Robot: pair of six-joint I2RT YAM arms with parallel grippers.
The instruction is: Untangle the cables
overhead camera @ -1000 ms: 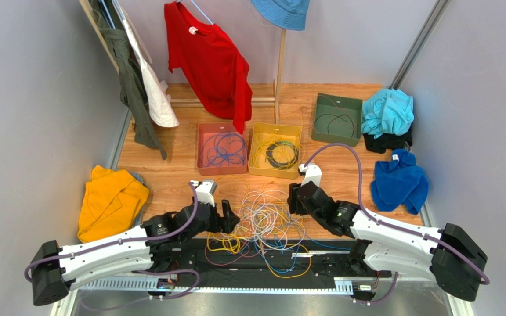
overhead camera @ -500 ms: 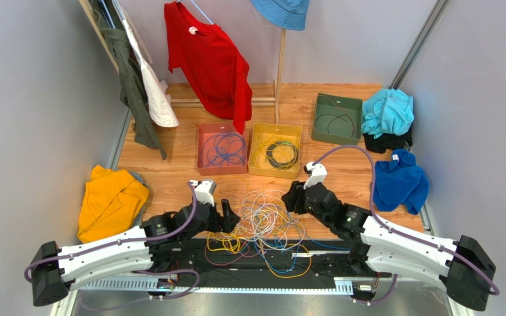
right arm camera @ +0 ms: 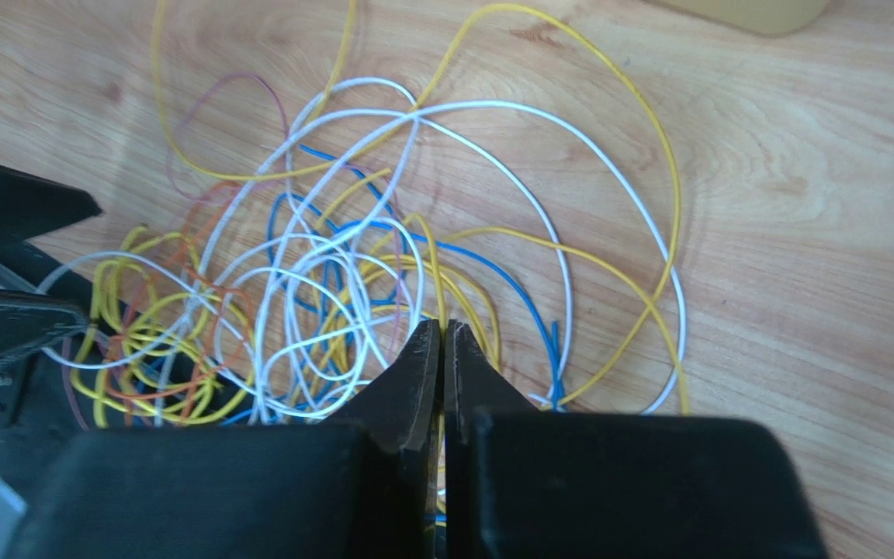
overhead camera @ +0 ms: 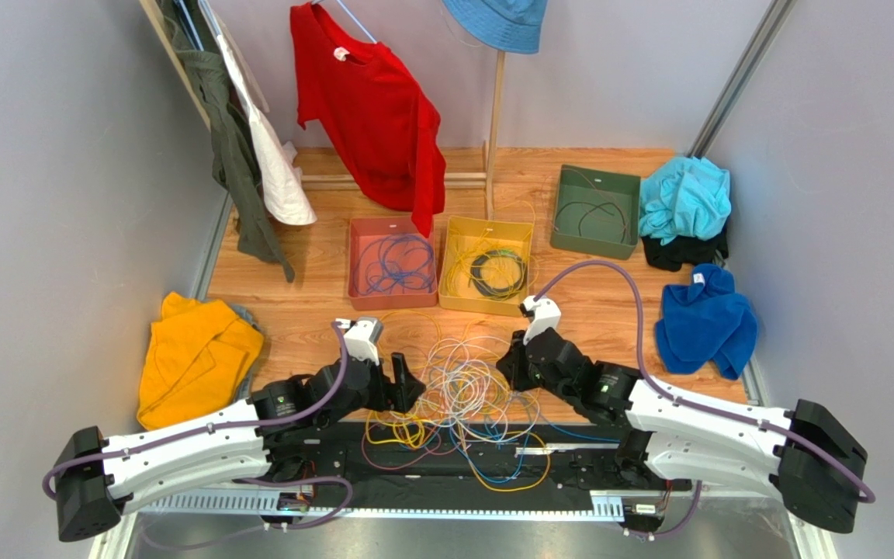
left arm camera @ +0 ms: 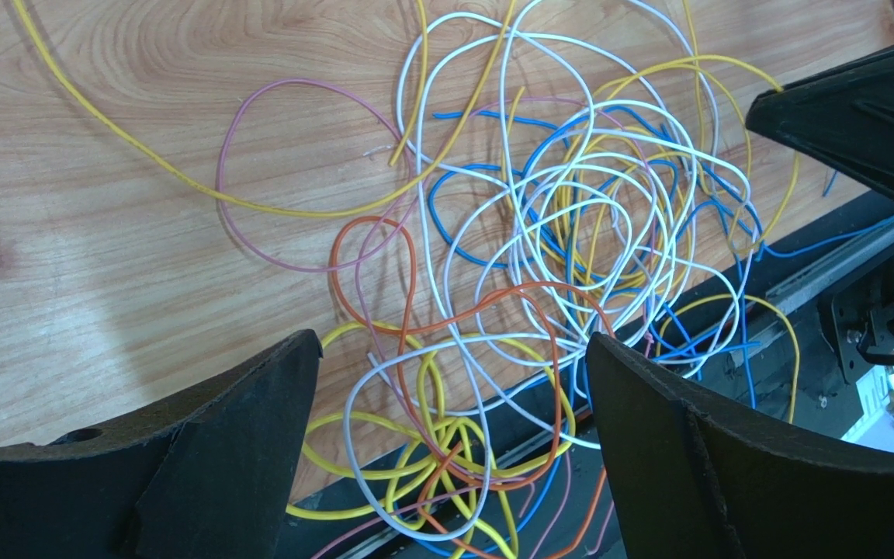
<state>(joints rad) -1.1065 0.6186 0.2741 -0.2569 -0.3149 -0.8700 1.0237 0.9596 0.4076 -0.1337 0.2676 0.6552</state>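
The cables point(overhead camera: 463, 390) lie in a loose tangle of yellow, white, blue, orange and purple strands on the wooden table, spilling over its near edge. My left gripper point(overhead camera: 405, 382) stands at the tangle's left side. In the left wrist view it point(left arm camera: 452, 341) is wide open over the near loops of the cables point(left arm camera: 557, 221), holding nothing. My right gripper point(overhead camera: 512, 355) is at the tangle's right side. In the right wrist view it point(right arm camera: 441, 326) is shut, with a yellow strand of the cables point(right arm camera: 323, 268) running into the slit between its jaws.
Behind the tangle stand a red bin point(overhead camera: 353, 250) with blue wires, a yellow bin point(overhead camera: 449, 268) with dark and yellow wires, and a green bin point(overhead camera: 563, 204). An orange cloth point(overhead camera: 195, 355) lies left, blue cloths point(overhead camera: 706, 320) right. A red shirt point(overhead camera: 370, 111) hangs at the back.
My right gripper has shut and moved left, closer into the right side of the tangle. The left arm has not moved.
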